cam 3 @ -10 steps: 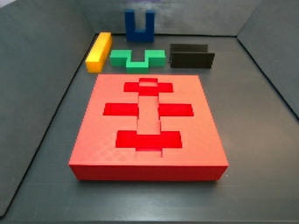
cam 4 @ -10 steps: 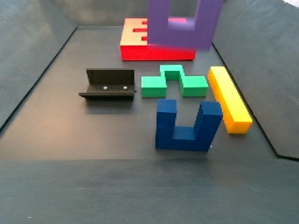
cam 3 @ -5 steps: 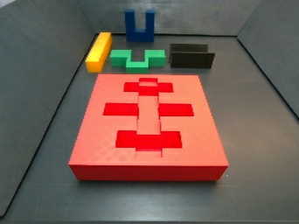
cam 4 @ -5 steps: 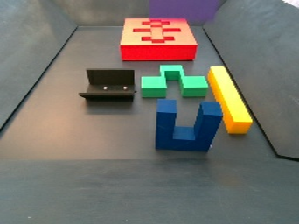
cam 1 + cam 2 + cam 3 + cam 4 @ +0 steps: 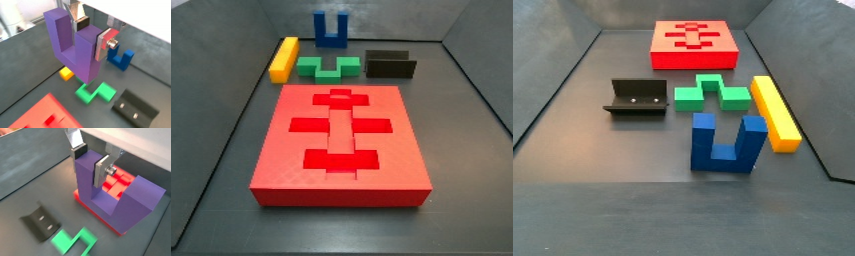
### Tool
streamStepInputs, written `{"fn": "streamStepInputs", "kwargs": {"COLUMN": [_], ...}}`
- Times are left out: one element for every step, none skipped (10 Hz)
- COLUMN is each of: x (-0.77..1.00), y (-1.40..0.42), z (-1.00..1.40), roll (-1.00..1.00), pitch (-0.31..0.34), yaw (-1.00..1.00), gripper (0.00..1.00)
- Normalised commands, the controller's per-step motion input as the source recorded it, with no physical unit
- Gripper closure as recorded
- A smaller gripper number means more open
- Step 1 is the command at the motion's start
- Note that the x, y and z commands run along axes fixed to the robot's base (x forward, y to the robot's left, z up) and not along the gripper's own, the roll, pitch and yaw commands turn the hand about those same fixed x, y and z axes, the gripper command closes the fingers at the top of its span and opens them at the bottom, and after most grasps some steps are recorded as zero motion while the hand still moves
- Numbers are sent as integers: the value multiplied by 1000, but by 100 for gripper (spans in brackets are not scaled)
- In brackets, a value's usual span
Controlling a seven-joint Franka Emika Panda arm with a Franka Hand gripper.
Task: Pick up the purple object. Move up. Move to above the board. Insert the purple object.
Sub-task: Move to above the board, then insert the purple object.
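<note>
Holding the purple object (image 5: 75, 47) clamped by one prong in my jaws (image 5: 93, 162), high off the table, I should travel level until the board (image 5: 120, 184) sits squarely beneath me, prongs kept upright, before descending.

The purple object (image 5: 75, 47), a U-shaped block, hangs clamped in the gripper (image 5: 92, 34) above the table.

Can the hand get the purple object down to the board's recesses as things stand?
Probably yes. The hand is shut on one prong of the purple object, held high, out of both side views. The board lies bare, its recesses open; the fixture and other blocks sit beyond it.
</note>
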Motion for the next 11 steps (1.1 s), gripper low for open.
{"fn": "streamStepInputs", "kwargs": {"x": [-132, -123, -110, -54, 8, 39, 41, 66, 246, 534, 563], "y": [-1400, -1400, -1400, -960, -552, -323, -192, 0, -277, -526, -543], "z": [178, 189, 213, 159, 99, 66, 53, -29, -251, -420, -463], "roll": [11, -2, 11, 11, 2, 2, 10, 0, 30, 229, 250], "pitch": [21, 30, 53, 75, 108, 127, 131, 0, -26, 9, 26], "yaw": [24, 17, 13, 11, 8, 7, 10, 0, 0, 137, 86], "gripper": [100, 100, 100, 100, 100, 100, 100, 100, 100, 100, 100]}}
